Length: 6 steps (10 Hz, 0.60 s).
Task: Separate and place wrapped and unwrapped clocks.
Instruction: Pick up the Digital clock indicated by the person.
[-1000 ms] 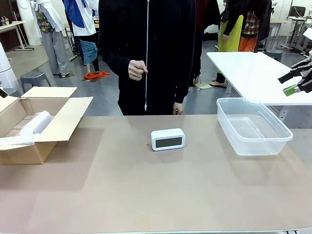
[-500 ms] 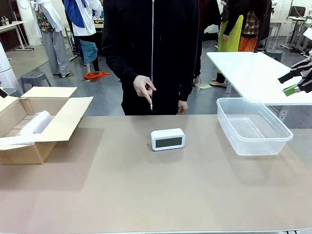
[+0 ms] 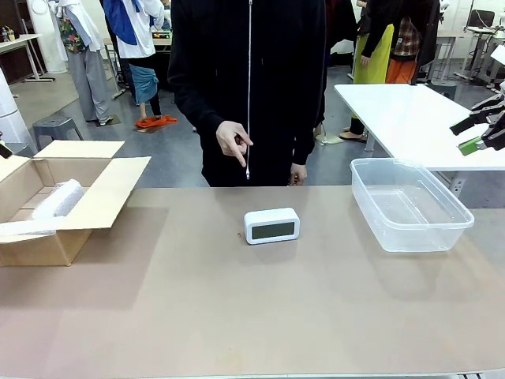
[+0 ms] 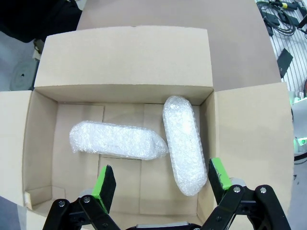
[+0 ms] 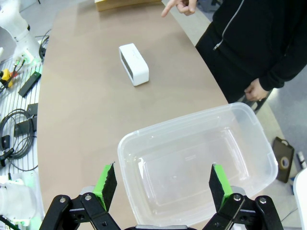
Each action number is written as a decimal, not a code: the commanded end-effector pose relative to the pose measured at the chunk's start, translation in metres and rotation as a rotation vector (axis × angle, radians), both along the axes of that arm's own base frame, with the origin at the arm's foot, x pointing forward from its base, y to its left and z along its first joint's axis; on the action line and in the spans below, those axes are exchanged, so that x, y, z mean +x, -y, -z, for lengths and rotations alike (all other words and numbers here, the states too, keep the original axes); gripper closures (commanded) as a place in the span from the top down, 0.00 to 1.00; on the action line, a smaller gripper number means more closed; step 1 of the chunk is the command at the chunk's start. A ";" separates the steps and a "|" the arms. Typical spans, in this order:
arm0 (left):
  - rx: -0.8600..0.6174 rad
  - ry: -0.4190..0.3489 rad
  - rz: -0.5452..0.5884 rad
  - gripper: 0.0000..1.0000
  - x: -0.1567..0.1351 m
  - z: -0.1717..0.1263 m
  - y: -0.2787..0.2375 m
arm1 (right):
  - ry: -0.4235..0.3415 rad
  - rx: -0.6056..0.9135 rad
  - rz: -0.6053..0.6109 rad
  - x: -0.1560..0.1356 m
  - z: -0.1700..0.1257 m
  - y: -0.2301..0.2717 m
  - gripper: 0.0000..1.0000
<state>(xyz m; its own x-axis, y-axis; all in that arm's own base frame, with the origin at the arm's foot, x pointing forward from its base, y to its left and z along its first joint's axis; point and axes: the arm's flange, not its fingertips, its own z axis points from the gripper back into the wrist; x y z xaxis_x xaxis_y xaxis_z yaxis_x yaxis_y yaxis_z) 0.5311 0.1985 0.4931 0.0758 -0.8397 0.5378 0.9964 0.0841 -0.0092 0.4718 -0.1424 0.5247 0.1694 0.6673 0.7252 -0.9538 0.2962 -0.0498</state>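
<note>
Left gripper (image 4: pixel 159 189) jaws spread full wide, nothing between the pads, hanging above the open cardboard box (image 4: pixel 244 139). Below it, two wrapped clocks (image 4: pixel 116 140) on the box floor: one crosswise, the other (image 4: pixel 183 143) lengthwise, the first one's end touching the other's side or close to it. Right gripper (image 5: pixel 162 184) likewise wide open and empty, poised over the clear plastic bin (image 5: pixel 240 115), which holds nothing. Out on the bare table (image 3: pixel 237 316), between box and bin, the unwrapped clock (image 3: pixel 271 226) stands on its long edge, grey screen toward the robot. The person's hand (image 3: pixel 233 143) points a finger down toward that clock from the far side, well above it. Handling, as a judgement: the white clock looks a light, rigid plastic shell with rounded, smooth corners, so somewhat slippery; best taken across the short depth, front to back, near mid-length, pads clear of the screen if possible. The bundles are soft and springy outside, firm inside; bubble wrap gives grip but compresses, so close squarely across the narrow width at the middle. Writing: none legible on clock, box or bin; the screen reads blank grey, though the front view is too coarse to rule out faint digits.
</note>
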 end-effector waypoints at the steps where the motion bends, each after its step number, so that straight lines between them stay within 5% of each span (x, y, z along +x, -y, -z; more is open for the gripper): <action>1: 0.009 -0.003 0.002 1.00 -0.001 0.000 -0.001 | 0.004 0.009 -0.005 0.001 0.001 -0.001 1.00; 6: 0.009 -0.003 0.002 1.00 -0.001 0.000 -0.001 | 0.004 0.009 -0.005 0.001 0.001 -0.001 1.00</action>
